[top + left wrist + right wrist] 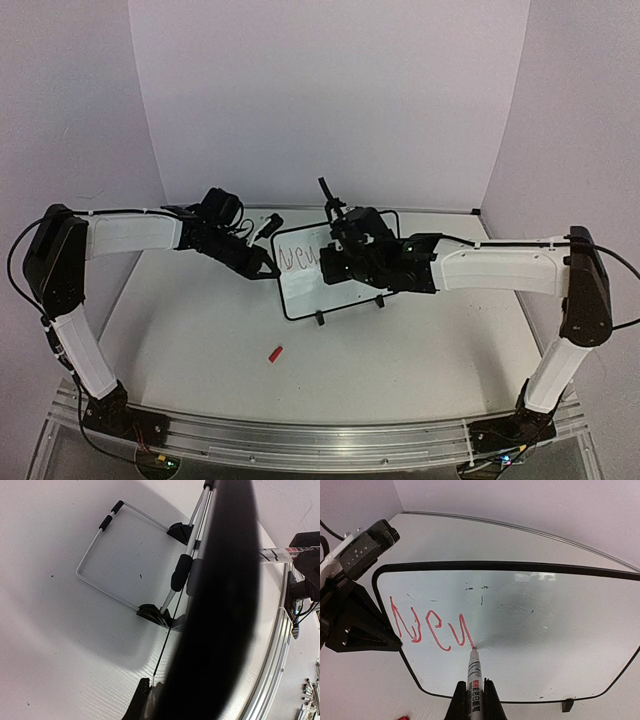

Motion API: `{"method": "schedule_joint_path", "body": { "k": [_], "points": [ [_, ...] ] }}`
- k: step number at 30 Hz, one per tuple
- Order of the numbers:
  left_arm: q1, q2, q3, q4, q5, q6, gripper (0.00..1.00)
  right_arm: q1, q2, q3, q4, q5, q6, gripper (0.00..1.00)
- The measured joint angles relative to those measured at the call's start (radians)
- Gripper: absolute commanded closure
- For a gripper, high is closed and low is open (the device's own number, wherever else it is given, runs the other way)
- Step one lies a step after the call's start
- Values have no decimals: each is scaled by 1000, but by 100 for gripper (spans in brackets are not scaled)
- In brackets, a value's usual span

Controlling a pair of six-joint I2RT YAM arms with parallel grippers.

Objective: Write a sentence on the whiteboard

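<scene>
Near the middle of the table (200,330), a small white board (310,292), leaning back on a thin wire stand (100,555) with two little black feet (155,614). Looks light and easy to tip, so needs a steady hold at the side while being written on. Smooth, shiny and slippery on the front, with a thin black rim and round corners; stiff, not bendy. Best taken by the rim, never by the face (to avoid smearing the ink). On the left edge, the left claw (355,625), pressed together and, as far as can be told from the blurry wrist view, pinching the rim to keep the board from sliding. In the right claw (474,702), a slim marker (474,672), squeezed tight, with its tip on the board at the end of the last letter. So far only the start of the sentence (430,627): "New" in wobbly red strokes at the left of the face, with lots of bare white to the right and below. Press softly, to avoid shoving the light board back or folding the stand. Also a small red piece (276,352), lying on the table in front, well apart from the board.
</scene>
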Motion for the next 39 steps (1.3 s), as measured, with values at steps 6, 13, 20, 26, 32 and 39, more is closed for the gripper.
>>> {"method": "schedule_joint_path", "body": {
  "k": [6,13,20,26,32,39],
  "points": [
    [0,0,0,0,0,2,100,0,0,13,-4,18,-4,100],
    [0,0,0,0,0,3,100,0,0,55,0,44,-24,100],
    [0,0,0,0,0,3,100,0,0,64,4,52,-33,100],
    [-2,0,0,-1,-1,8,100,0,-42,44,5,-10,-30,100],
    [-2,0,0,-2,-1,10,100,-18,-210,-38,-6,-31,-18,100],
    [-5,0,0,-2,-6,10,100,-120,-264,-134,-4,-88,19,100]
  ]
}}
